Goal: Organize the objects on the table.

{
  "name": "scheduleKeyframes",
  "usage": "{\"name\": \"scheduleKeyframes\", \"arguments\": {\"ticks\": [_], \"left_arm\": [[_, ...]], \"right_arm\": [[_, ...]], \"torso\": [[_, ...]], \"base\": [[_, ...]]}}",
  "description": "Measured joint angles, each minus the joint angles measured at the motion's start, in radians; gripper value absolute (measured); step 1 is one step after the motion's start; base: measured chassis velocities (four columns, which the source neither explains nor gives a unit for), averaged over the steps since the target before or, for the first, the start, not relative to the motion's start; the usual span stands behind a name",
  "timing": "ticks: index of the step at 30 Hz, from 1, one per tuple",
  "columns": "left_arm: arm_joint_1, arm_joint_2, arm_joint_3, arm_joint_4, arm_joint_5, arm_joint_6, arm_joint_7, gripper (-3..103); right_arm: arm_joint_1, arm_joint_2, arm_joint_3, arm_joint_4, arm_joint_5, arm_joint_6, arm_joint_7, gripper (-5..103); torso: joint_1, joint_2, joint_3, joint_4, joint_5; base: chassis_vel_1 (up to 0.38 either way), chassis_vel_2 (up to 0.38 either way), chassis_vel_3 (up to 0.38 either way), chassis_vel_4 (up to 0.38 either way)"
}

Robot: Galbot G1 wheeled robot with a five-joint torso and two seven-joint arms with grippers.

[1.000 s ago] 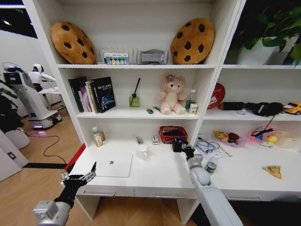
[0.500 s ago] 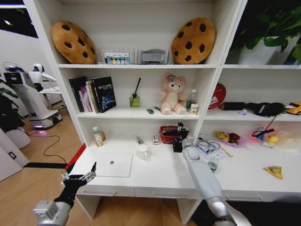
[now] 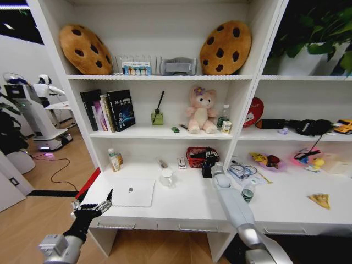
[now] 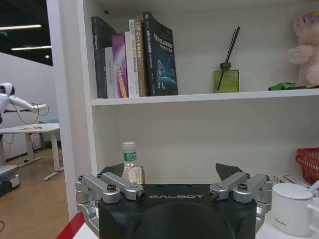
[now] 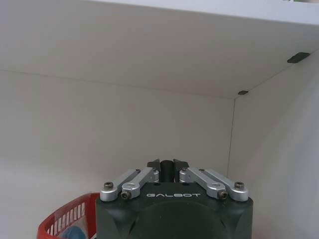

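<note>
Head view: the right pincer point(image 3: 207, 159) sits over the red mesh basket point(image 3: 196, 155) at the table's point(image 3: 187, 206) back edge; the silver laptop point(image 3: 131, 192) lies near the front left corner, the green-lidded jar point(image 3: 247, 193) further right. The left pincer point(image 3: 92, 208) hovers off that corner. Left wrist view: its fingers point(image 4: 111, 170) are spread wide, empty. Right wrist view: the pincer's tips are nearly together — a thin dark object between them — above the basket's rim point(image 5: 65, 216), something blue inside. Releasing well means staying centred over the basket, I judge.

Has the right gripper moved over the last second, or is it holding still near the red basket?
Yes. The right gripper has risen and gone back toward the red mesh basket, now beside its right edge; a second ago it hung lower, nearer the desk's front.
</note>
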Motion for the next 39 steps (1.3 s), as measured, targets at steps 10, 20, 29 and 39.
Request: {"name": "scheduleKeyframes", "arguments": {"ticks": [10, 20, 29, 39], "left_arm": [[0.000, 0.000, 0.000, 0.000, 0.000, 0.000, 0.000, 100], [0.000, 0.000, 0.000, 0.000, 0.000, 0.000, 0.000, 100], [0.000, 0.000, 0.000, 0.000, 0.000, 0.000, 0.000, 100], [0.000, 0.000, 0.000, 0.000, 0.000, 0.000, 0.000, 100]], "right_arm": [[0.001, 0.000, 0.006, -0.006, -0.011, 0.010, -0.003, 14], [-0.036, -0.006, 0.008, 0.017, -0.010, -0.015, 0.014, 12], [-0.057, -0.019, 0.007, 0.078, -0.007, -0.032, 0.033, 40], [-0.229, -0.077, -0.004, 0.431, 0.060, -0.157, 0.115, 79]], "torso": [[0.000, 0.000, 0.000, -0.0001, 0.0000], [0.000, 0.000, 0.000, -0.0001, 0.0000], [0.000, 0.000, 0.000, 0.0000, 0.0000], [0.000, 0.000, 0.000, -0.0001, -0.0002]], "base": [[0.000, 0.000, 0.000, 0.000], [0.000, 0.000, 0.000, 0.000], [0.000, 0.000, 0.000, 0.000], [0.000, 0.000, 0.000, 0.000]]}}
